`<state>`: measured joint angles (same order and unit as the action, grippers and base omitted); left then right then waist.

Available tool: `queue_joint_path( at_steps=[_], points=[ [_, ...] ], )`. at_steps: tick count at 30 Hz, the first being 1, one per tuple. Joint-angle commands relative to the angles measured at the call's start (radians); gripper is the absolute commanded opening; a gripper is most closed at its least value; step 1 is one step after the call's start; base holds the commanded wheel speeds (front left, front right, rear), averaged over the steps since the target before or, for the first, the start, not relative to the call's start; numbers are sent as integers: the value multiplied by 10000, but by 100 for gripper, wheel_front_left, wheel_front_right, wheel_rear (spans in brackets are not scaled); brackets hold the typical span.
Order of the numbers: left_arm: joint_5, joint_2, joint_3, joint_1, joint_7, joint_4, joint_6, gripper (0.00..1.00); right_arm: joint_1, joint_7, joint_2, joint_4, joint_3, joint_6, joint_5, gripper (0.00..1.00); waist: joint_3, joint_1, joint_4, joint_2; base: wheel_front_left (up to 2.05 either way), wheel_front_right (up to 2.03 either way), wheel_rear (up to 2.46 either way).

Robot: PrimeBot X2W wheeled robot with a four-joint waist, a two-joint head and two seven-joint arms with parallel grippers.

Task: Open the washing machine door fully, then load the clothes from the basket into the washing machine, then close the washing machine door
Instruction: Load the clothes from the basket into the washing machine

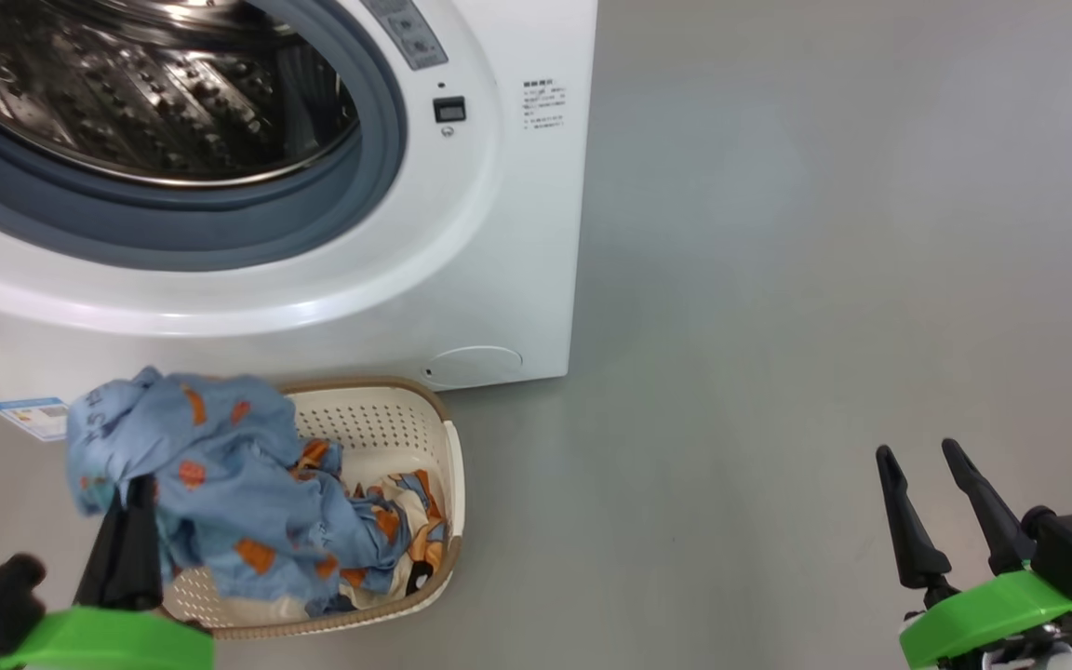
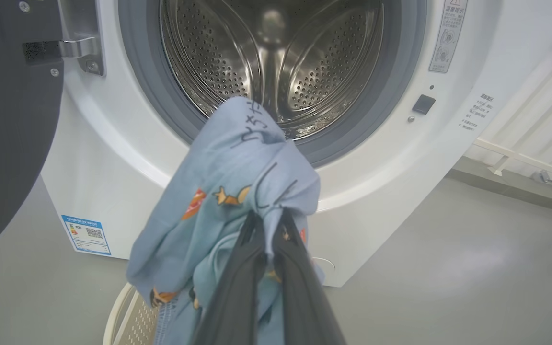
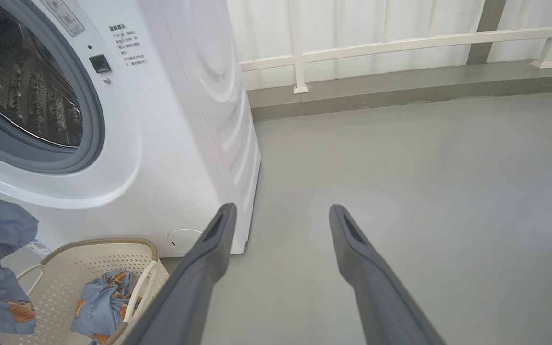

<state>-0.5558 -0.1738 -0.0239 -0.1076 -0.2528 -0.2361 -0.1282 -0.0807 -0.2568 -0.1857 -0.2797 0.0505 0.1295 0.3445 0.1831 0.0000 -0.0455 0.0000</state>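
Loading is in hand: left gripper (image 1: pixel 131 491) grips the clothes (image 1: pixel 220 465) above the basket (image 1: pixel 455 475), just before the washing machine (image 1: pixel 517 233), right gripper (image 1: pixel 917 453) idle at right, jaws wide; next move should lift them into the open drum (image 1: pixel 127 93).

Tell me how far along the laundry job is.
Done: washing machine door stands open. In hand: left gripper is shut on a blue garment raised over the basket. Left: more clothes lie in the basket, door to close. Right gripper open, empty.
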Motion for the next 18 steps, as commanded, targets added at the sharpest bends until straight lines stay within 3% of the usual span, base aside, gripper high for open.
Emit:
queue_joint_path(
  at_steps=[1, 18],
  points=[
    [221, -203, 540, 142, -89, 538, -25, 0, 166, -49, -158, 244, 152, 12, 152, 100, -148, 0, 86, 0, 0, 0, 0],
    [514, 433, 1132, 1030, -89, 1697, -25, 0, 383, -49, -197, 336, 5, 12, 143, 100, -237, 0, 251, 0, 0, 0, 0]
  ],
)
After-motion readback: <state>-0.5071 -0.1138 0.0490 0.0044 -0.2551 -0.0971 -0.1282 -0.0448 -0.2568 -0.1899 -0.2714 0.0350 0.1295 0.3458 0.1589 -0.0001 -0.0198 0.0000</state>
